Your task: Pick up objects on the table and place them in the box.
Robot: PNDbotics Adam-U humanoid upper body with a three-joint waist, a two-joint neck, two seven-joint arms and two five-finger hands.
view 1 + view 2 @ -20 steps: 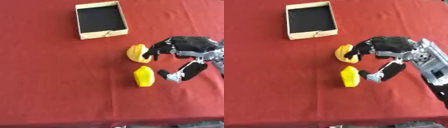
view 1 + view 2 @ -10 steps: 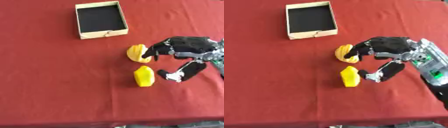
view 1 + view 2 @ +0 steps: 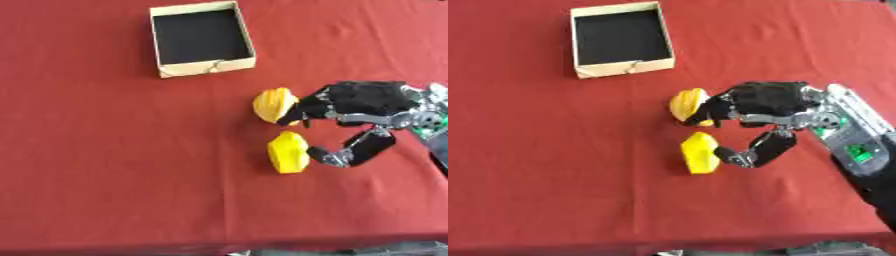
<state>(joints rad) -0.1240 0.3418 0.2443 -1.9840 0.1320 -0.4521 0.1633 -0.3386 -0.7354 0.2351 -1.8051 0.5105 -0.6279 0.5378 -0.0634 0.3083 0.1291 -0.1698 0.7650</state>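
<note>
Red cloth (image 3: 105, 150) covers the whole table. Left eye view: box (image 3: 247, 47) sits upper middle, open and dark inside, nothing seen in it. Right hand (image 3: 363, 100) comes in from the right edge at mid-frame, fingers (image 3: 302, 107) curled against the orange-yellow round piece (image 3: 271, 104), thumb (image 3: 337, 156) hooked low and touching the yellow lump (image 3: 287, 151) just below. Grip looks half-formed, probably closing on the yellow lump for the lift to the box; cannot tell if it is fully pinched.

Right eye view: same layout, box (image 3: 577, 47) upper left, round piece (image 3: 686, 103) and lump (image 3: 700, 152) at centre, hand (image 3: 767, 100) on their right. Left hand not visible.

Versus half a second ago: objects in the same spots, right hand lower and slightly turned.
</note>
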